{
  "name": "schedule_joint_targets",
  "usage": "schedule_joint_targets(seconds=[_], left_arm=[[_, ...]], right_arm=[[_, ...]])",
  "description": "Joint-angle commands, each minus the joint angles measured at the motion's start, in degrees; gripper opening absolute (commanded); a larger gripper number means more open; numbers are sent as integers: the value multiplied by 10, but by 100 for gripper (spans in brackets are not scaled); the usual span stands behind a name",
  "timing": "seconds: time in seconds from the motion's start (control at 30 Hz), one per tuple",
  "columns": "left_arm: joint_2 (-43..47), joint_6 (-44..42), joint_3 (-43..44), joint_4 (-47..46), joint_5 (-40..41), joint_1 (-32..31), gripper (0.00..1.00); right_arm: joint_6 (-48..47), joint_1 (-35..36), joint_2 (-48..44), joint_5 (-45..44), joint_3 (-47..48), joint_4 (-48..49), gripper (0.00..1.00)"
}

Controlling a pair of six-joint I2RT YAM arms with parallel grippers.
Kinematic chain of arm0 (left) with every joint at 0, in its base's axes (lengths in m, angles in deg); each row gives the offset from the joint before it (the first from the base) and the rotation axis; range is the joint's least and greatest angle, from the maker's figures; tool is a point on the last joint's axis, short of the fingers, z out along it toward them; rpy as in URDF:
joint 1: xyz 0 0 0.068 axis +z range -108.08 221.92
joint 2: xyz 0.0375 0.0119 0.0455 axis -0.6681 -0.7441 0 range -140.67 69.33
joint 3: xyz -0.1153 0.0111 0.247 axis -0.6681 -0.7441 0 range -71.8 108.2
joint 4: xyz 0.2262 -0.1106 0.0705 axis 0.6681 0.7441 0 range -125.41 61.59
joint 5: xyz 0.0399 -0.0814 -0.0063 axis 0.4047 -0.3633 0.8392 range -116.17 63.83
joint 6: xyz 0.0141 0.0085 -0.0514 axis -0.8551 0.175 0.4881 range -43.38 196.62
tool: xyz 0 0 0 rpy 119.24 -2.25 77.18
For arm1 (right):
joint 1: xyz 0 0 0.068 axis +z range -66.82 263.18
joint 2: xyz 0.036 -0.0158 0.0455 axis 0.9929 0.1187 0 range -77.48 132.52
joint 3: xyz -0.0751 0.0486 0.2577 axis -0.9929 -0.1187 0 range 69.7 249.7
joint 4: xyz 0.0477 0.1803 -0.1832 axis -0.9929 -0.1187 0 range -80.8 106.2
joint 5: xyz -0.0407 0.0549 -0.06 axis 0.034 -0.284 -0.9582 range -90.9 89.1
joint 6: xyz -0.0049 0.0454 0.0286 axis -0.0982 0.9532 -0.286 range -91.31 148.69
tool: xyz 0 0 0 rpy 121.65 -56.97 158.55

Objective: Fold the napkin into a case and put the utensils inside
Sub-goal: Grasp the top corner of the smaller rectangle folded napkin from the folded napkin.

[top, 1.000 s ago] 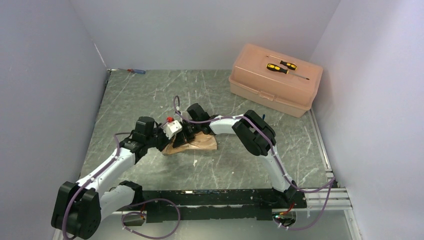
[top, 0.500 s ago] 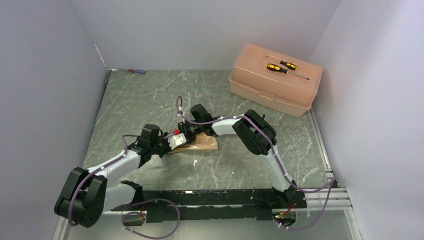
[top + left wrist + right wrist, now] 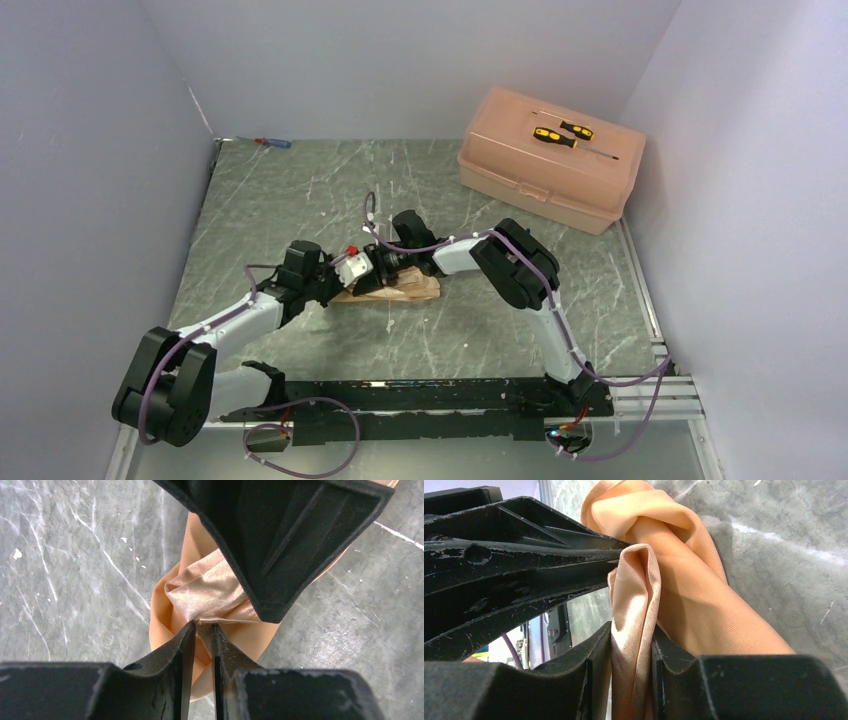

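Observation:
The peach-orange napkin (image 3: 405, 290) lies bunched on the grey marbled table (image 3: 300, 190) at the middle. My left gripper (image 3: 352, 285) is closing on a fold of the napkin (image 3: 210, 592) at its left end. My right gripper (image 3: 385, 275) is opening around another fold of the napkin (image 3: 636, 605), close against the left gripper. In the left wrist view my fingertips (image 3: 222, 642) are closing on a thin edge of cloth, and the right gripper's black body fills the top. No utensils show in any view.
A hard pink plastic box (image 3: 550, 160) stands at the back right with two yellow-and-black screwdrivers (image 3: 560, 133) on its lid. A red-and-blue screwdriver (image 3: 272, 142) lies at the back left corner. Walls close in on both sides.
My left arm has moved a little lower. The right gripper shifted slightly right. The cloth is still bunched between the two grippers.

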Motion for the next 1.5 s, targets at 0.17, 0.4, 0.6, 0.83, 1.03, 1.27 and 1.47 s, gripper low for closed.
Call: schedule_joint_targets(seconds=[0.17, 0.4, 0.6, 0.83, 1.03, 1.27, 1.47], left_arm=[[3, 60, 30, 25, 10, 1, 22], [3, 64, 20, 11, 8, 1, 22], [6, 74, 22, 17, 11, 1, 20], [3, 113, 30, 20, 28, 2, 17], [2, 161, 55, 55, 24, 1, 15], [4, 197, 74, 73, 14, 2, 14], [6, 192, 72, 77, 16, 2, 13]], right_arm=[[-23, 8, -34, -19, -6, -9, 36], [-14, 8, -46, -11, -3, 3, 39], [-2, 8, -49, -1, 7, 15, 41], [-14, 9, -54, -15, -2, 12, 51], [-76, 17, -77, -62, 1, -37, 52], [-110, 28, -75, -109, -7, -60, 52], [-127, 42, -67, -149, -11, -64, 48]])
